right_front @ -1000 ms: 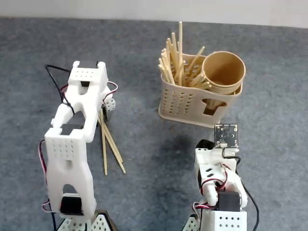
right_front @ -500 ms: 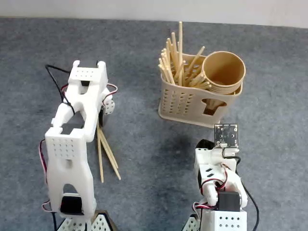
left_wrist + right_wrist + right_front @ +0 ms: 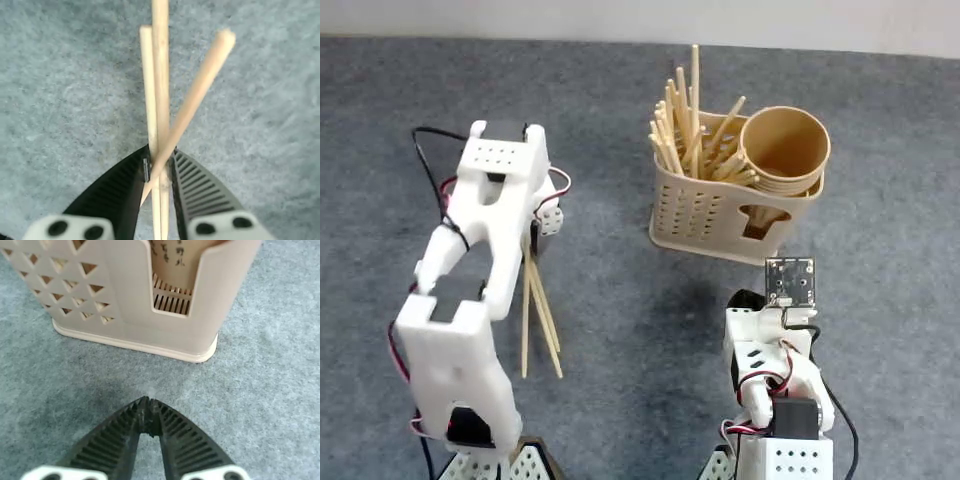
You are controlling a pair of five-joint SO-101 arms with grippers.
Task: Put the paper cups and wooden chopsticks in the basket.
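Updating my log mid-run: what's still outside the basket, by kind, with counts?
chopsticks: 3, clamped in the jaws of the left gripper
cups: 0, all are stacked in the basket
Total outside: 3

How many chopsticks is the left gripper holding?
3 chopsticks, all clamped in the left gripper: two side by side, the third crossing them at a slant. Others may hide behind.
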